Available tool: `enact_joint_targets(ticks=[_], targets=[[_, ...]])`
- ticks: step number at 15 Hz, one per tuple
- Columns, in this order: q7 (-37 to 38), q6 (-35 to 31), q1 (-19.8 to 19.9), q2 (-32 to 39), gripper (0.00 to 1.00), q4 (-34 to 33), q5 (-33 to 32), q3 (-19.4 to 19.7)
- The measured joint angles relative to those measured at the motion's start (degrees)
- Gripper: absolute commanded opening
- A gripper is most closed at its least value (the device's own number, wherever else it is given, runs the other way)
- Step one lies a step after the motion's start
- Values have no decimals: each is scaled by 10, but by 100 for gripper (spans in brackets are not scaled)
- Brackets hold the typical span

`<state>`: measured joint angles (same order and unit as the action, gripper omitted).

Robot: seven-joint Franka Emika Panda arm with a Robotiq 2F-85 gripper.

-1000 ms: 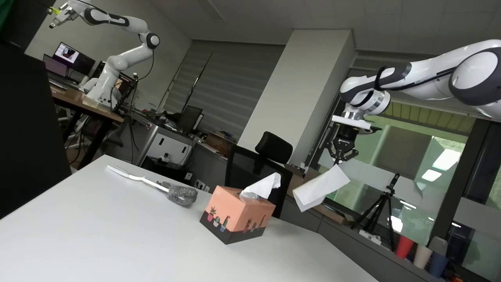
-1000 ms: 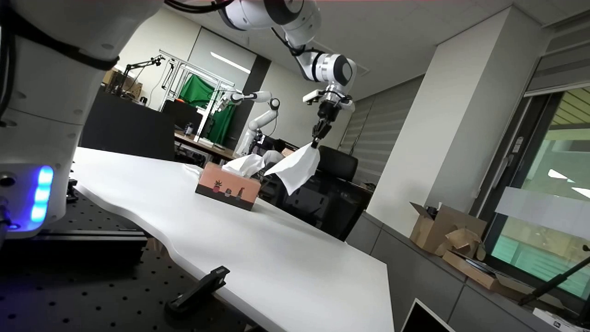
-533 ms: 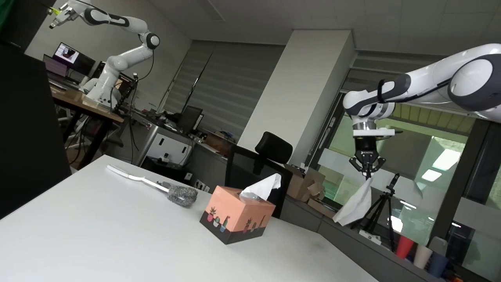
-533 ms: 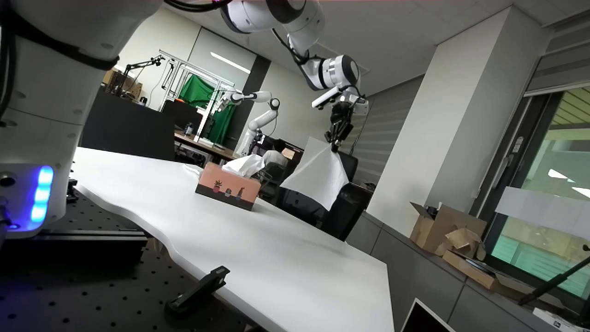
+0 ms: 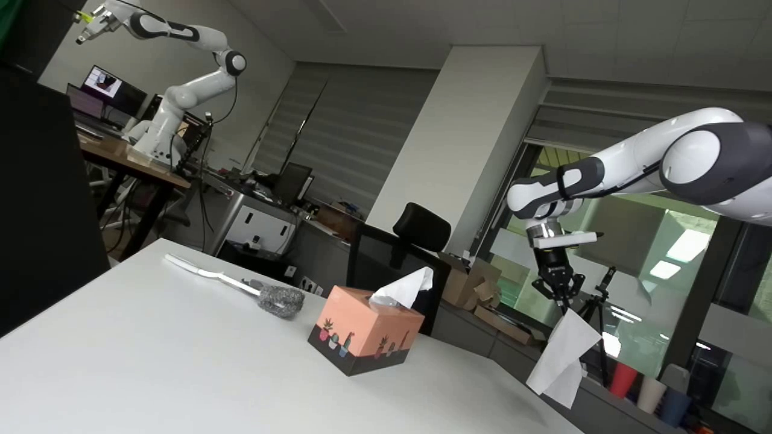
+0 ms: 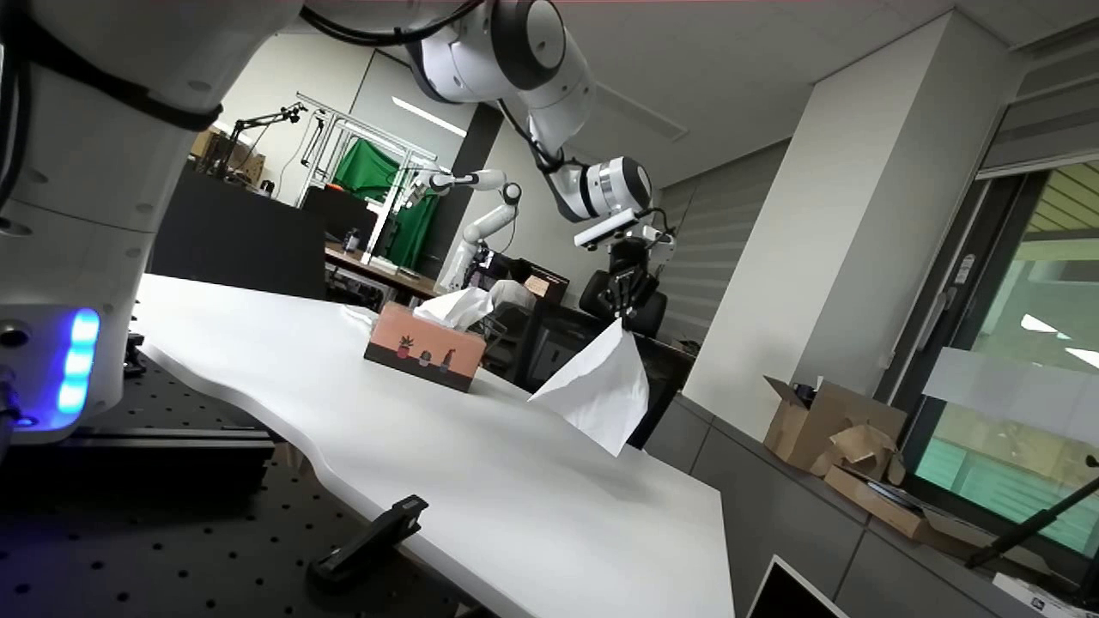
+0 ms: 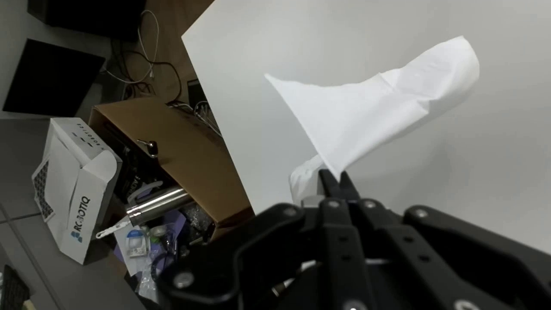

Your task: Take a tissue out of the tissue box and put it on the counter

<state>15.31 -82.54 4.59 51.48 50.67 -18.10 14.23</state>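
Observation:
My gripper [image 5: 564,307] is shut on a corner of the white tissue [image 5: 566,357], which hangs below the fingertips. In an exterior view the tissue [image 6: 601,386] hangs over the far right part of the counter [image 6: 532,506], with a faint shadow under it. In the wrist view the tissue [image 7: 366,107] fans out from the closed fingertips [image 7: 329,183], above the counter [image 7: 495,181]. The salmon-pink tissue box [image 5: 368,331] stands upright on the counter, apart from the gripper, with another white tissue [image 5: 405,287] poking from its slot. I cannot make out the box in the wrist view.
A white-handled brush with a grey head [image 5: 281,301] lies on the counter left of the box. A black chair [image 5: 386,253] stands behind the counter. A black clamp [image 6: 369,545] sits at the counter's edge. An open cardboard box [image 7: 181,150] lies beyond the edge.
My gripper has carried the tissue away from the box, to the right in both exterior views, and then lowered it toward the counter. The box has not moved.

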Motion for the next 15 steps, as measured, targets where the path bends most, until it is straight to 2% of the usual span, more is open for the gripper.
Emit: enact_joint_targets(ticks=[10,12,15], targets=[[-7,1,0,0,0,-11,0,3],[5,-25,2,1,0,-6,17,2],[52,-108,18,2,0,23,73,-4]])
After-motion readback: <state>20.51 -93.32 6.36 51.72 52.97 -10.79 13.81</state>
